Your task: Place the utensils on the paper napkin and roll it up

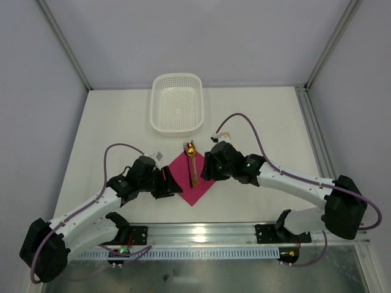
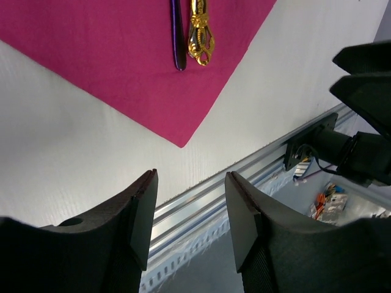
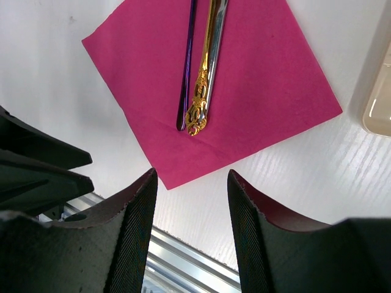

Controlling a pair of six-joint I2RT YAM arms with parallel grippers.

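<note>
As utensils [image 1: 193,168] lie on napkin [image 1: 203,187], white basket [image 1: 177,130] beyond, beige strip [image 3: 379,104] beside.

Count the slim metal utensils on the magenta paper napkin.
3, side by side on the napkin: a purple-handled one, an ornate gold one, a silver-grey one tight against it. More may be hidden.

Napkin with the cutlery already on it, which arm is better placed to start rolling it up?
Probably right. The right gripper, open, has a corner of the napkin almost between its fingertips; the left gripper, also open, has bare table between it and the napkin.
</note>
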